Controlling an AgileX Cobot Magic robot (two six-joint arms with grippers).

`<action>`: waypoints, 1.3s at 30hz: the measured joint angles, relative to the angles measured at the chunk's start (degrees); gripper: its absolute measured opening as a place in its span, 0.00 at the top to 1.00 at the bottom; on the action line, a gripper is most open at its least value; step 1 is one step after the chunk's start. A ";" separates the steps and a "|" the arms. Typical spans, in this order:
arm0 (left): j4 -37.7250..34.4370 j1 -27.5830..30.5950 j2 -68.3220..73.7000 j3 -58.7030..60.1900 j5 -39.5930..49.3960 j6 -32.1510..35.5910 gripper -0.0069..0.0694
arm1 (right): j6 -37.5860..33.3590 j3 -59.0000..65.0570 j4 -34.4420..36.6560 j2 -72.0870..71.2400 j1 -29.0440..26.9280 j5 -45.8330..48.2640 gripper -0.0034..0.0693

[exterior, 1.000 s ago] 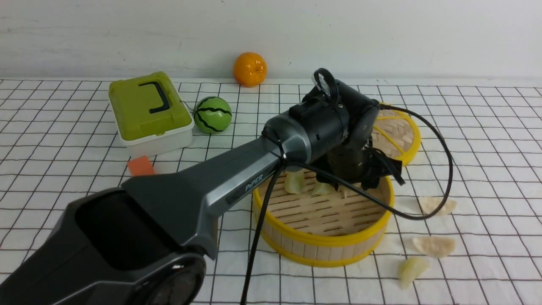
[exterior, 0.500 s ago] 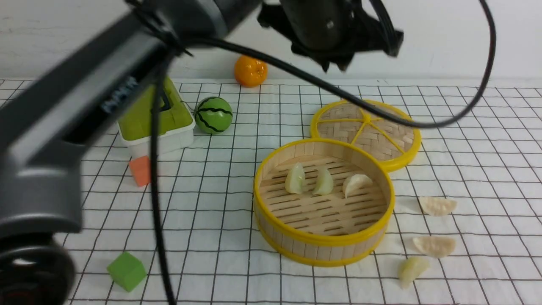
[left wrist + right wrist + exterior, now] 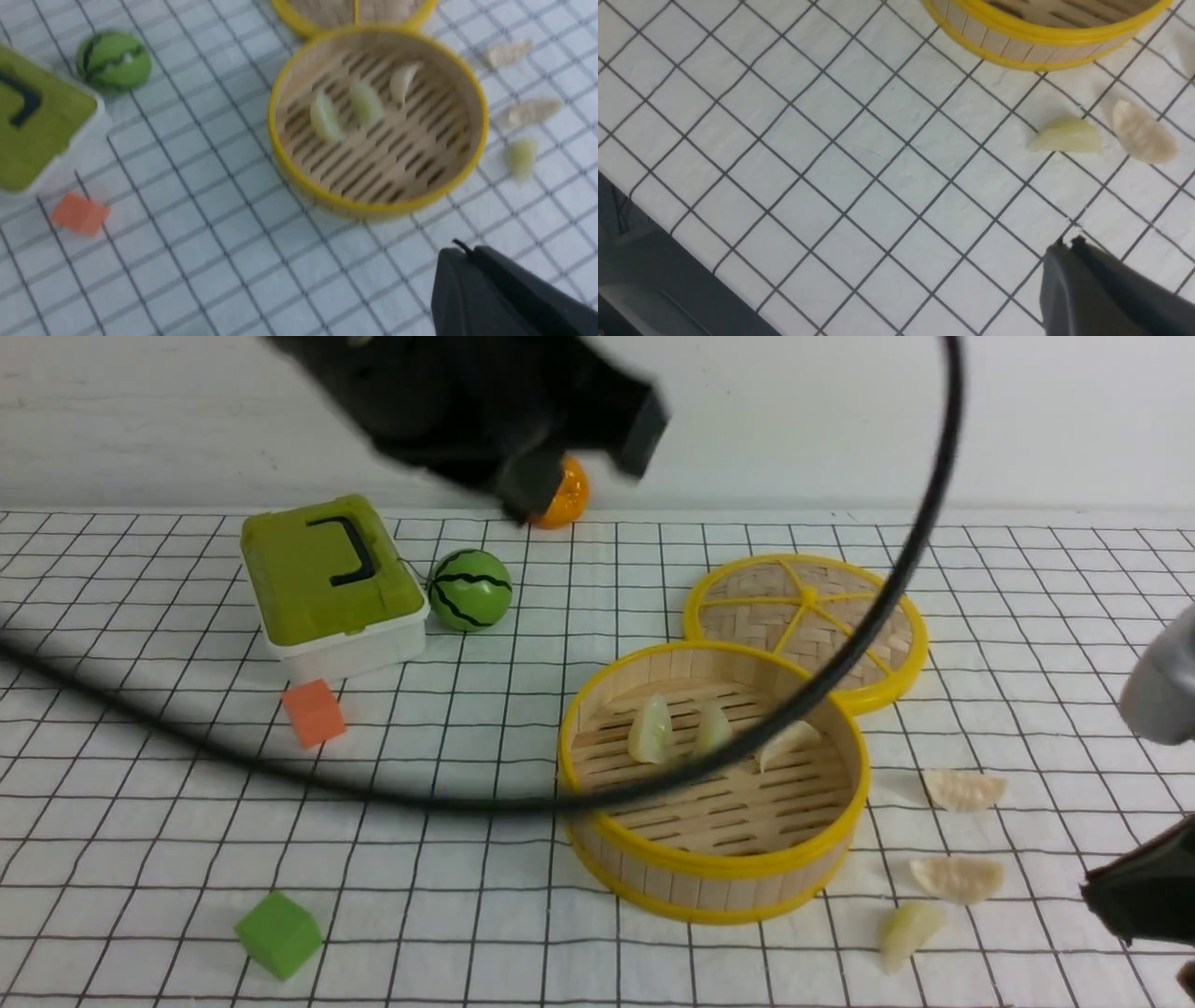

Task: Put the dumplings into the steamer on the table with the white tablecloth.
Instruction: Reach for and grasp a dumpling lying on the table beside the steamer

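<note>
The worktop (image 3: 112,859) fills the scene under its white tablecloth (image 3: 1027,579), whose black grid is only lightly wrinkled, so everything on it sits flat and within reach. The left arm (image 3: 448,401) is a blurred dark mass high over the far side, its cable (image 3: 373,791) looping across the front view. I read that as a pose clear of the basket, not a working one. The right arm (image 3: 1153,700) shows only at the right edge, low beside the loose pieces, probably because those lie on its side. The steamer (image 3: 714,882) stands open a little right of centre, with its lid (image 3: 901,677) laid flat just behind it so that the basket mouth is free. Well to the left are a green box (image 3: 327,579), a toy watermelon (image 3: 470,588), an orange (image 3: 571,497) by the wall, an orange cube (image 3: 313,712) and a green cube (image 3: 278,933), none of which belongs to the job. Three dumplings (image 3: 651,728) lie in a row on the slatted floor and three more lie on the cloth just right of the steamer, so the task looks half done. The left fingers (image 3: 467,261) are pressed together on nothing, high above the cloth. The right fingers (image 3: 1069,261) are likewise closed and empty, near the nearest dumpling (image 3: 1066,136) but apart from it, so they would have to part before any pick.
</note>
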 joint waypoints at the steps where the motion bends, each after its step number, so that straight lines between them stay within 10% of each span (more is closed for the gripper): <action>1: -0.18 0.00 -2.60 5.01 -0.21 -0.50 0.90 | 0.23 0.00 -0.07 1.01 0.00 0.00 0.98; 10: -0.90 0.00 -28.17 39.96 -9.42 -10.76 0.90 | 8.68 -0.07 -3.23 14.49 0.00 -3.87 0.89; 23: -2.17 0.00 -45.08 53.33 -10.67 -18.89 0.89 | 18.04 2.56 -2.80 28.50 -6.03 -16.92 0.25; 39: 0.32 0.00 -45.44 53.53 -10.91 -18.89 0.88 | 29.05 6.73 -1.70 41.02 -7.79 -34.33 0.30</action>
